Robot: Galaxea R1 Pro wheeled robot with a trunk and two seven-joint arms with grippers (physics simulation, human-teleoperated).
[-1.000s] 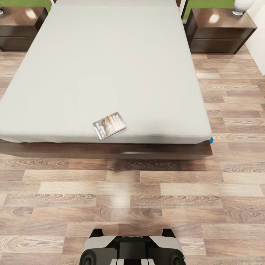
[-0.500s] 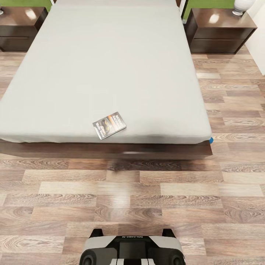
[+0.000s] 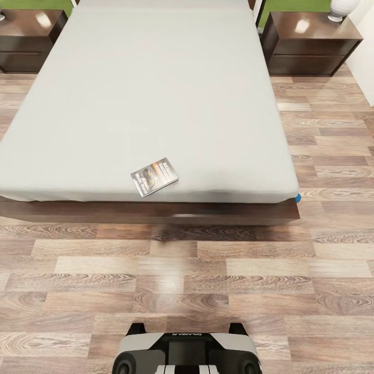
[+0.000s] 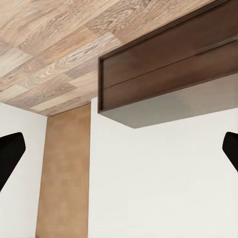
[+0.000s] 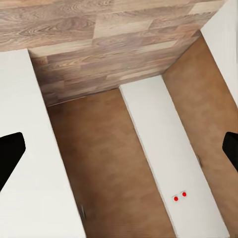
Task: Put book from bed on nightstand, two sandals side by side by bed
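Observation:
The book (image 3: 154,176) lies flat on the pale grey mattress of the bed (image 3: 150,98), near its foot edge. A sliver of bright blue sandal (image 3: 298,197) peeks out at the bed's front right corner; the rest is hidden by the bed, and the other sandal is out of view. Two nightstands flank the headboard, one at the left (image 3: 28,39) and one at the right (image 3: 309,44). My left gripper (image 4: 119,151) is open, its dark fingertips (image 4: 10,153) far apart. My right gripper (image 5: 119,153) is open too, with nothing between its fingertips (image 5: 10,151).
A white lamp base (image 3: 343,8) stands on the right nightstand. Wood-plank floor (image 3: 187,270) stretches between my base (image 3: 187,353) and the bed. The left wrist view looks at a dark brown nightstand (image 4: 168,64) and a white wall.

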